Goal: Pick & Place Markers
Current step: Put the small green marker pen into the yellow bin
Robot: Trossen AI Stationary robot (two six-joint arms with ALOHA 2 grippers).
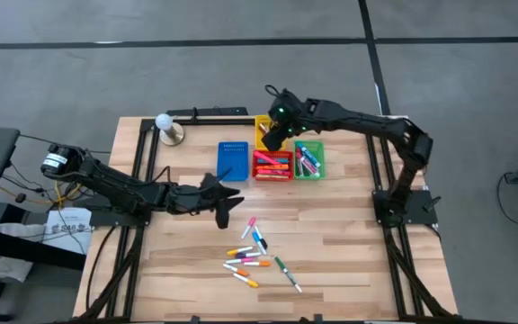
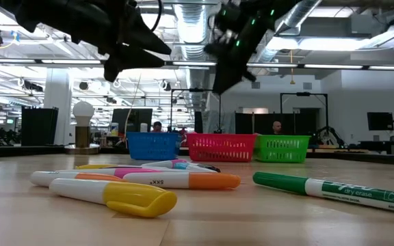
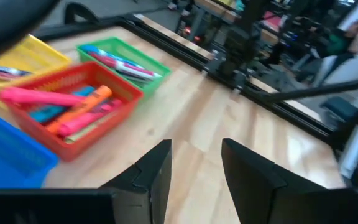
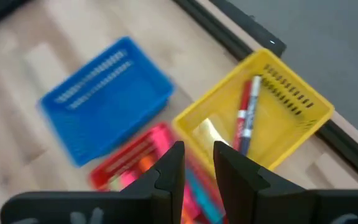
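Several markers [image 1: 257, 255] fanned at mixed angles (green one diagonal); both arms' fingers [image 3: 160, 168] parted, empty.

This is a robotics lab or workshop in a large open industrial hall. The wooden table [image 1: 331, 234] sits on a black metal frame on a bare grey concrete floor [image 1: 241, 72]. In the low view, exposed silver ducts [image 2: 190, 24] and strip lights run across the ceiling. Beyond the table stand dark monitors [image 2: 378, 121] and more benches, and two people [image 2: 276, 127] sit at workstations. Cables [image 1: 25, 193] trail beside the table.
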